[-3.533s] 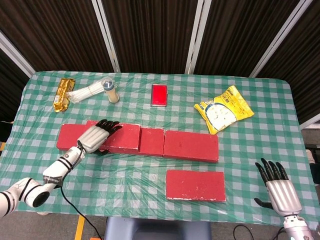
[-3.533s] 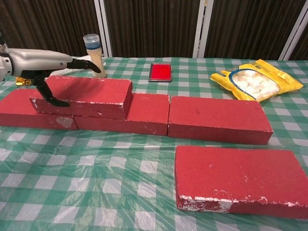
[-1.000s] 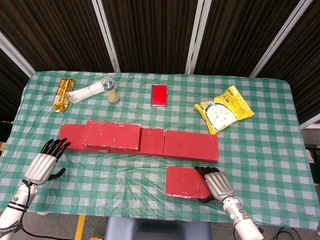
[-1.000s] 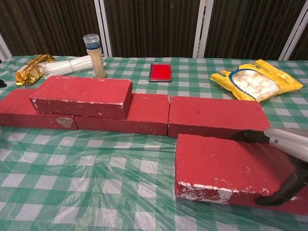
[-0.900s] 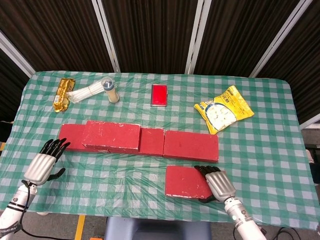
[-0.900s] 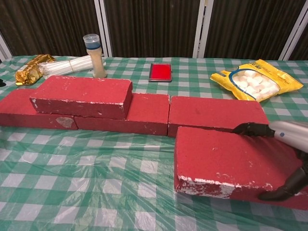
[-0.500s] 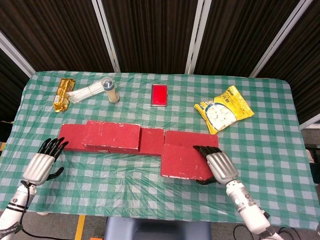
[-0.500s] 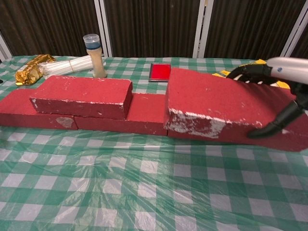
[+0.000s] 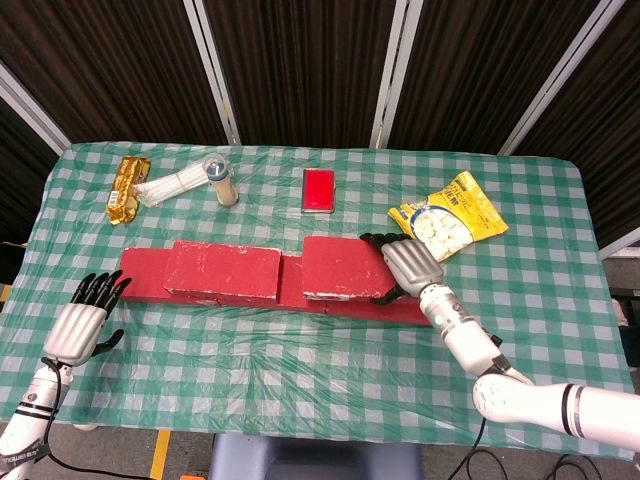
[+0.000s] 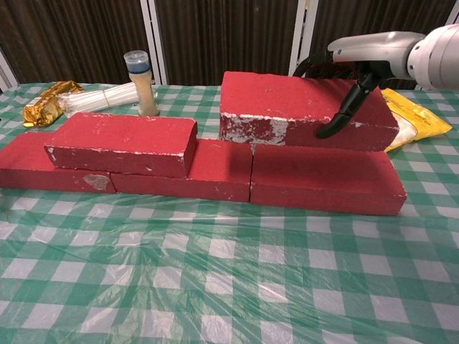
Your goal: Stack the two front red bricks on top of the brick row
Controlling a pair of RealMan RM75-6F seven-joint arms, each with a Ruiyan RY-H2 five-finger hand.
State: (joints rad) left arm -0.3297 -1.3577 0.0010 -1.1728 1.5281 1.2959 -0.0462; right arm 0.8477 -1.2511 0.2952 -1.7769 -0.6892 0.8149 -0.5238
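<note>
A row of red bricks [image 9: 385,303] [image 10: 323,179] runs across the middle of the checked table. One red brick [image 9: 222,270] [image 10: 122,143] lies stacked on the row's left part. My right hand [image 9: 405,265] [image 10: 358,64] grips the right end of a second red brick [image 9: 345,267] [image 10: 287,107], fingers over its top and thumb on its front face. That brick hangs roughly level over the row's right part, spanning the seam with the middle brick. Whether it touches the row I cannot tell. My left hand [image 9: 80,325] hovers open at the table's front left edge, holding nothing.
At the back left are a gold packet [image 9: 125,187], a bundle of white sticks [image 9: 170,185] and a small bottle [image 9: 222,180] [image 10: 140,82]. A flat red box [image 9: 319,189] lies at the back centre. A yellow snack bag [image 9: 450,215] sits just right of my right hand.
My right hand lifted the front brick off the table and carried it back and left, up over the row. The left hand moved off to the left.
</note>
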